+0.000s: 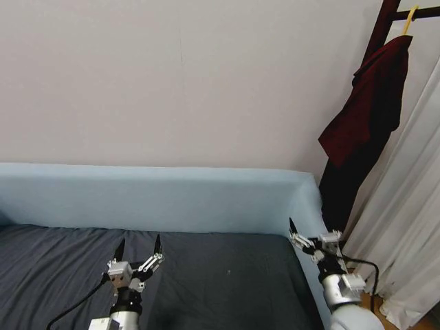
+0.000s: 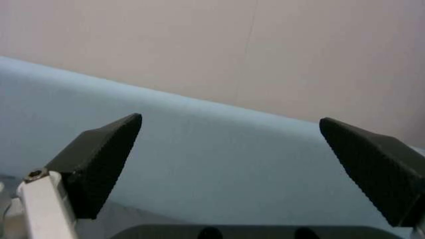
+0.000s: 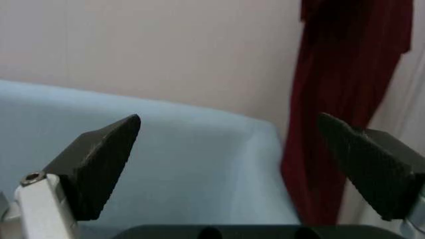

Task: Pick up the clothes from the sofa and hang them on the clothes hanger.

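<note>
Head view: red garment hangs from yellow hanger on dark stand, clear of sofa; hanging looks done; left end effector low over seat; right end effector by sofa's end.
Left wrist view: fingers spread wide, empty, facing backrest.
Right wrist view: fingers spread wide, empty; garment ahead, beyond them.

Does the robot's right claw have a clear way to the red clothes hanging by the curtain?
Probably yes. The right claw is open and empty at the right end of the sofa, and nothing stands between it and the red clothes. They hang down to the claw's height, so the arm would not need to lift.
</note>
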`<state>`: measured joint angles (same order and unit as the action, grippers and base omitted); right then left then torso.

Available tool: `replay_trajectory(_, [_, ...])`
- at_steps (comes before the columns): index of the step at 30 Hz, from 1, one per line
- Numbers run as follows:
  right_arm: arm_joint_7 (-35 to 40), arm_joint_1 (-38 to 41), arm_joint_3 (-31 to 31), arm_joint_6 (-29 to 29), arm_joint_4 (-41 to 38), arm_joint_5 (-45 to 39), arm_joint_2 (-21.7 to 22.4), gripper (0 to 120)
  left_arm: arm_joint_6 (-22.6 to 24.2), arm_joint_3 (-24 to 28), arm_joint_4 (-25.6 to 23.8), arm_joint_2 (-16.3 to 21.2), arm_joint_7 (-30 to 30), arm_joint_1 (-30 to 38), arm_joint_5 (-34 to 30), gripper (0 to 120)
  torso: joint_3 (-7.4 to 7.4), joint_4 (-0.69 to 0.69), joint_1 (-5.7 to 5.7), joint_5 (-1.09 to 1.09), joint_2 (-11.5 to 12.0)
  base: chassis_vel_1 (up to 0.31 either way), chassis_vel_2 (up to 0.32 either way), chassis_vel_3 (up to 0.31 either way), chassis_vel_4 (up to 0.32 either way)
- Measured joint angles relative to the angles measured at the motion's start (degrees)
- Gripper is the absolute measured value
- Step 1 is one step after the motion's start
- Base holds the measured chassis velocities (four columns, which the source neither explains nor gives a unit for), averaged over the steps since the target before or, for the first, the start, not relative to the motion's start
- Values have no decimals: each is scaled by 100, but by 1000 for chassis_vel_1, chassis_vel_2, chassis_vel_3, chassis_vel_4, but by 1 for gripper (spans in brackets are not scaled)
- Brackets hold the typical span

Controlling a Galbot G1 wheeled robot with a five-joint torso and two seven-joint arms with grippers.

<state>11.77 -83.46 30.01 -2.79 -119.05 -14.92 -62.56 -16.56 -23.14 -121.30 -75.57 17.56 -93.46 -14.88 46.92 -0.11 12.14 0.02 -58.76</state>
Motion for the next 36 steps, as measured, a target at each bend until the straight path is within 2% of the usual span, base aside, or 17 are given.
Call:
replay_trajectory(1, [-166, -137, 250, 169, -213, -7, -95, 100, 38, 31, -54, -64, 4, -72, 67, 100, 0, 1, 0, 0, 0, 0, 0, 0, 0])
replay_trajectory(2, [-166, -137, 250, 169, -213, -7, -95, 100, 38, 31, -54, -64, 4, -72, 67, 100, 0, 1, 0, 0, 0, 0, 0, 0, 0])
replay_trajectory(5, [-865, -510, 1027, 459, -605, -318, -234, 100, 215, 192, -277, -323, 104, -354, 282, 100, 0, 3, 0, -3, 0, 0, 0, 0, 0])
replay_trajectory(9, [-1127, -689, 1224, 289, -584, -541, -244, 100, 276, 251, -366, -394, 122, -503, 439, 100, 1, 4, 1, -2, 0, 0, 0, 0, 0])
replay_trajectory(16, [-1092, -861, 919, -95, -258, -633, -410, 100, 342, 212, -526, -467, 158, -614, 497, 100, 1, 3, 1, -1, 0, 0, 0, 0, 0])
replay_trajectory(22, [-1018, -715, 579, -381, 173, -431, -472, 100, 162, 99, -219, -555, 226, -665, 600, 100, 1, 3, 1, -2, 1, 0, 0, 0, 0])
replay_trajectory(36, [-999, -644, 523, -407, 231, -469, -488, 100, 151, 75, -230, -598, 216, -729, 596, 100, 1, 3, 2, -2, 1, 0, 0, 0, 0])
